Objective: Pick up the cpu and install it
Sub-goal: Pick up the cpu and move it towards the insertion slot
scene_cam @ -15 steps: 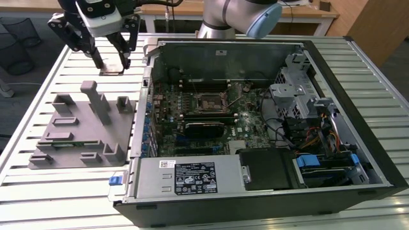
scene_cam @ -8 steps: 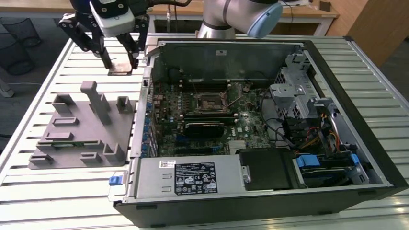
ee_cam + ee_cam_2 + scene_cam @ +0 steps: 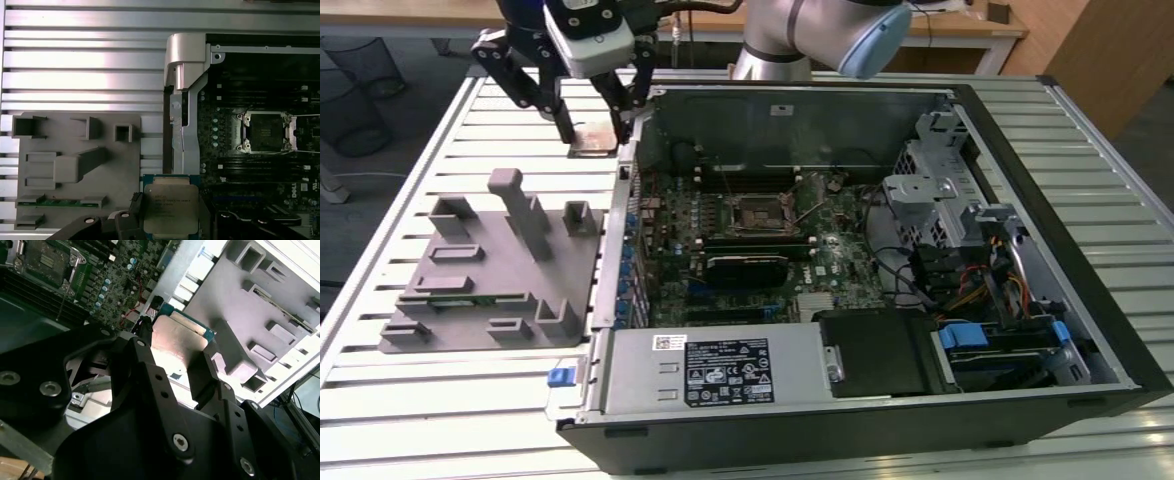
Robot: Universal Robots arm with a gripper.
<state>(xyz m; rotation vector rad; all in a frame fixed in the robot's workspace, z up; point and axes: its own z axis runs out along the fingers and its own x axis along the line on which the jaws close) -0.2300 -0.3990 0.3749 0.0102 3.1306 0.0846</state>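
The cpu, a flat square chip with a pale metal top, hangs between the two black fingers of my gripper, which is shut on its edges. It is held above the slatted table, just outside the far corner of the open computer case, at the exterior view's left. Both wrist views show the cpu close up with a finger on each side. The black socket with its metal frame sits open in the middle of the motherboard, with nothing in it.
A grey parts fixture lies on the table beside the case and holds a green memory stick. The case wall stands between the cpu and the motherboard. Drive cages and cables fill the case's other side.
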